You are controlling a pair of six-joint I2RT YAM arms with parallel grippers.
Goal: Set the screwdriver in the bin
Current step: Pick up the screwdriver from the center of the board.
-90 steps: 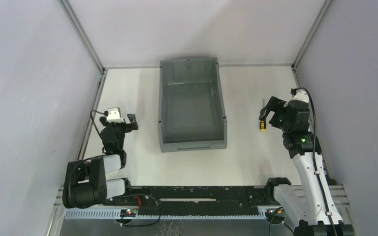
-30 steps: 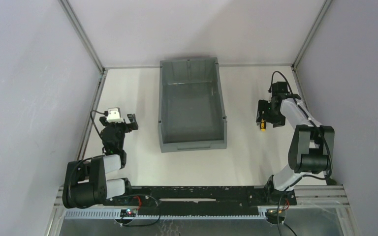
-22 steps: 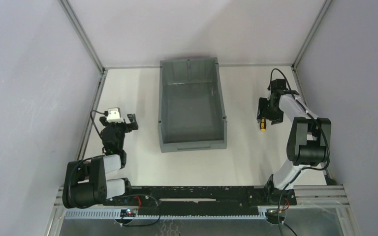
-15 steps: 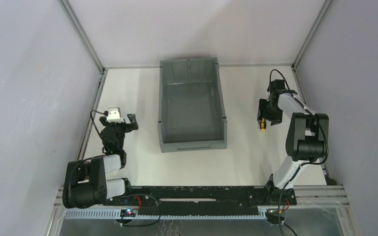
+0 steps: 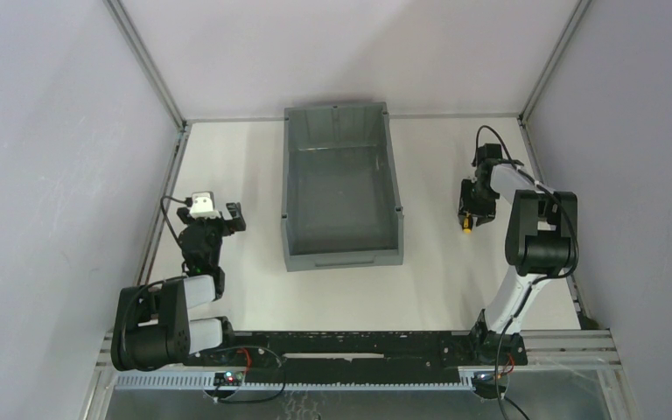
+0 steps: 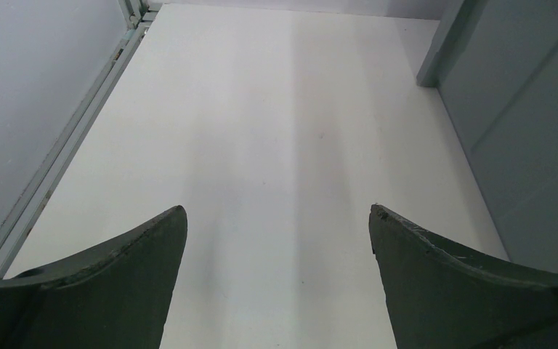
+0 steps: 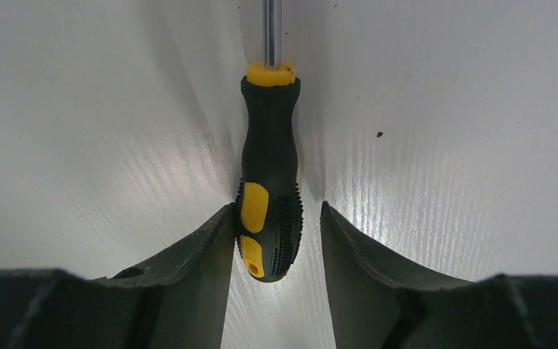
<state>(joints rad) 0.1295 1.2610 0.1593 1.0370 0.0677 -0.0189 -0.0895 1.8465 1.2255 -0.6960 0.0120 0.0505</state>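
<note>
Right gripper (image 7: 277, 211) straddles the screwdriver (image 7: 269, 167), which lies flat on the white table (image 7: 443, 109), right of the grey bin (image 5: 343, 255). Jaws narrow, one finger touching the handle, a sliver of gap at the other. Left gripper (image 6: 277, 212) gapes wide near the bin's left wall.

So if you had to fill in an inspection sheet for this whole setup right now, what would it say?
Surface: white table, glossy.
Job's things: screwdriver lying flat on the table, right of the bin; bin looks empty.
Clutter: nothing seen.
End effectors: right end effector straddles the screwdriver handle, not fully shut; left end effector open above the table.
Cables: black cable loops at the right wrist.
Surroundings: pale walls, metal frame posts.
</note>
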